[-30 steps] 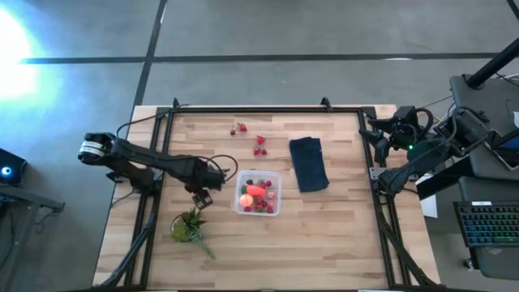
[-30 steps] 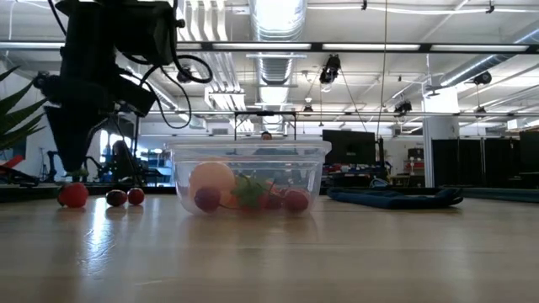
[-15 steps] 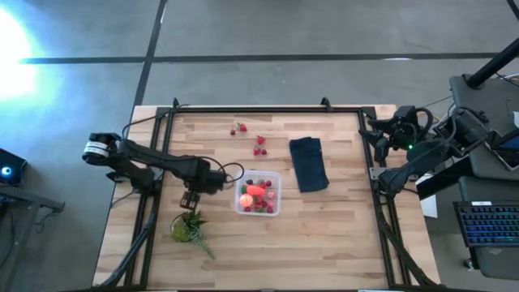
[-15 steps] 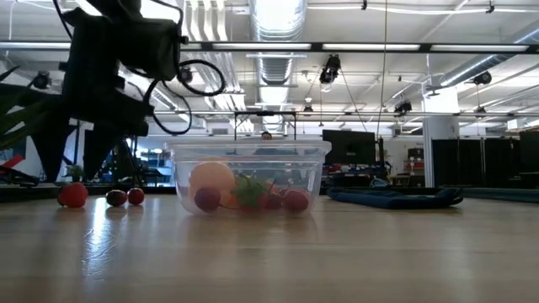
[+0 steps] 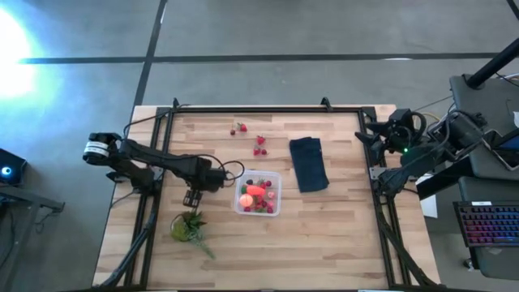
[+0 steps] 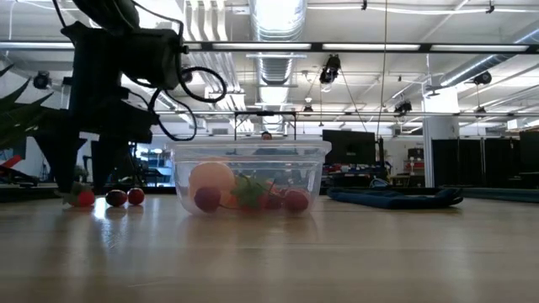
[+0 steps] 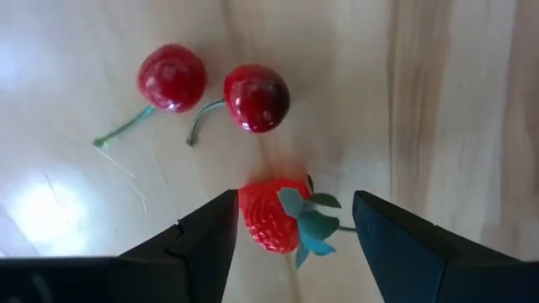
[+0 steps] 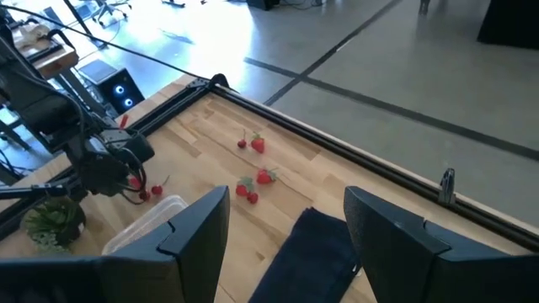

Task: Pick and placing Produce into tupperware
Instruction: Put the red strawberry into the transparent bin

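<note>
My left gripper (image 7: 295, 210) points straight down, open, with one finger on each side of a red strawberry (image 7: 271, 215) that lies on the table. In the low view the fingers (image 6: 64, 164) reach almost to the tabletop around that strawberry (image 6: 82, 199). Two cherries (image 7: 173, 77) (image 7: 256, 98) lie just beyond it. The clear tupperware (image 5: 276, 180) stands right of my left gripper (image 5: 192, 197) and holds a peach ball (image 6: 211, 178), an orange-red piece (image 5: 256, 191) and small red berries. My right gripper (image 8: 286, 227) hangs open, high over the table's far right corner.
More strawberries (image 5: 238, 127) (image 5: 259, 146) lie toward the far edge. A folded navy cloth (image 5: 308, 164) lies right of the tupperware. A green leafy bunch (image 5: 188, 227) sits near the left front, close in front of my left gripper. Bare wood lies along the near edge.
My left gripper has sunk toward the table and rolled about its own axis. It has shifted slightly toward the table's right edge. Its fingers now stand on either side of the strawberry, which has moved slightly.
</note>
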Tool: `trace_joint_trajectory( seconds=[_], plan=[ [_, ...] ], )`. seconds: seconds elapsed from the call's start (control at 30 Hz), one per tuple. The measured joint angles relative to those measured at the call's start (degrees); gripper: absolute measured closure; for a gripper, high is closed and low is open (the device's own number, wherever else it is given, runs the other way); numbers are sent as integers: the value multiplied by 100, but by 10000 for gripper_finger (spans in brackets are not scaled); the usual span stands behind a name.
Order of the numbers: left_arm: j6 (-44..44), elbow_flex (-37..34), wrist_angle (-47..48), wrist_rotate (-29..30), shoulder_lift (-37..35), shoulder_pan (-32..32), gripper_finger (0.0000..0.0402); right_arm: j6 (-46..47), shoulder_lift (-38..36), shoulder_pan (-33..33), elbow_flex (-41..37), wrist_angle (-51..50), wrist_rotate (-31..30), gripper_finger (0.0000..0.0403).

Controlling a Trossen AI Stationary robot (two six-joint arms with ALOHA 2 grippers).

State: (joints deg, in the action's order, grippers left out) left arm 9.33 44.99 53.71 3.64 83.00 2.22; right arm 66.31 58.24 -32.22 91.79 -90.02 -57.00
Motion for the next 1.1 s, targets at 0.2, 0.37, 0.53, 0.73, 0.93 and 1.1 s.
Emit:
trace_joint_trajectory(
  seconds=[0.2,0.37,0.53,0.73,0.93,1.1],
  plan=[
    [-621,-7,123,-55,37,-9,182,73,4,0,0,1,0,177],
    [-554,51,692,-59,-1,-13,182,30,-7,-1,0,0,0,177],
    [-540,170,1064,-51,-288,-14,182,25,-7,0,0,0,-2,177],
    [-1346,160,1074,-61,-615,-113,182,10,-6,1,0,0,-2,177],
    [-2543,207,797,-217,-584,-173,182,-50,-5,2,0,1,-82,177],
    [-3770,192,727,-518,-127,-303,182,-55,-5,2,-4,2,-153,177]
  ],
)
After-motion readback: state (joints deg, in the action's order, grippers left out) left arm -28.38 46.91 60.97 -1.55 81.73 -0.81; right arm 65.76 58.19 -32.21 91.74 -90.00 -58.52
